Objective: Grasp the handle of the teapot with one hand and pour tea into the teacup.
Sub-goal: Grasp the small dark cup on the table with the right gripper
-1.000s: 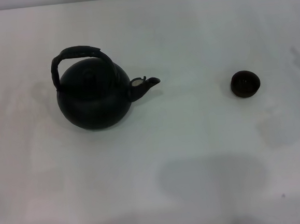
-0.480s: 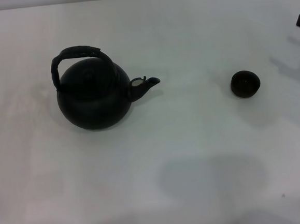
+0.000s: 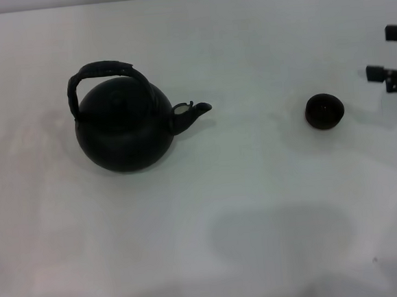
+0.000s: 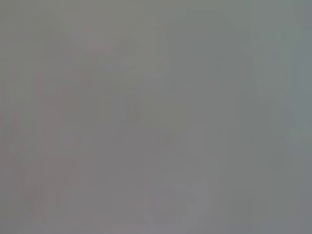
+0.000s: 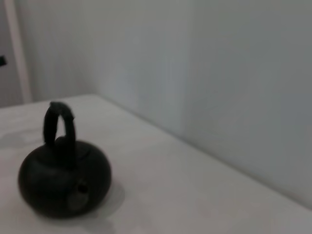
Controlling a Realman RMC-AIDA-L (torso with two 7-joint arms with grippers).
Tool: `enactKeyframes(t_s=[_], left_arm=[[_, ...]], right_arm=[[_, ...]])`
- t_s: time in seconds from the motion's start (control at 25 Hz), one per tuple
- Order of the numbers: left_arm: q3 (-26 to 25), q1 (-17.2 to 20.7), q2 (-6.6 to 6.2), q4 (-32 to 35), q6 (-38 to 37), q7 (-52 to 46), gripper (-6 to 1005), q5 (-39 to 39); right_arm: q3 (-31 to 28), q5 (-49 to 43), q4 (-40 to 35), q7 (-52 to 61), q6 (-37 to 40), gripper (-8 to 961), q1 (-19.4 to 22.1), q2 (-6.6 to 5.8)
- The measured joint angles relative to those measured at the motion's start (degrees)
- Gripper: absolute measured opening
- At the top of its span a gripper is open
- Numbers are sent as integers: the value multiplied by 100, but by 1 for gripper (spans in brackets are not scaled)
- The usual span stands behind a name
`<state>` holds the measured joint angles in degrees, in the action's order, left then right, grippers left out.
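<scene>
My left wrist camera gives only a flat grey blur; my left gripper shows nowhere, so I cannot tell how its fingers stand. My right gripper (image 3: 390, 54) is cut off at the table's right edge: only two dark fingertips (image 3: 375, 73) show, set well apart with nothing between them.

Toward the left side of the smooth white table (image 3: 257, 199) sits the large round matte black teapot (image 3: 122, 125), upright, its bulbous body bearing a short stubby spout (image 3: 194, 112) aimed at the right edge. The dark, wrapped-looking arched handle (image 3: 99, 71) loops over its top. The lid knob is hard to make out.

The tiny round dark brown handleless teacup (image 3: 324, 110) stands near the right edge, just beside my fingertips, well apart from the teapot.
</scene>
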<state>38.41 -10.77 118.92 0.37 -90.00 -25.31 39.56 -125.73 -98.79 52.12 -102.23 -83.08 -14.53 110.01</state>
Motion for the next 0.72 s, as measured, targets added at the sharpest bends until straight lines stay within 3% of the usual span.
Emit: enactKeyframes(t_s=[0.12,0.4,0.72], left_arm=[[6,-11,0,0,0,0,619,19],[8,-21,0,-2,-3,0,618,61],[8,25,10,-2,-19,0,619,69]], right_arm=[[4,-476,207,264,-64,858,-77,95],[103,-1371,285,336,86,860,-373,446],[700,-1343,294,338,662,862,-414,463]])
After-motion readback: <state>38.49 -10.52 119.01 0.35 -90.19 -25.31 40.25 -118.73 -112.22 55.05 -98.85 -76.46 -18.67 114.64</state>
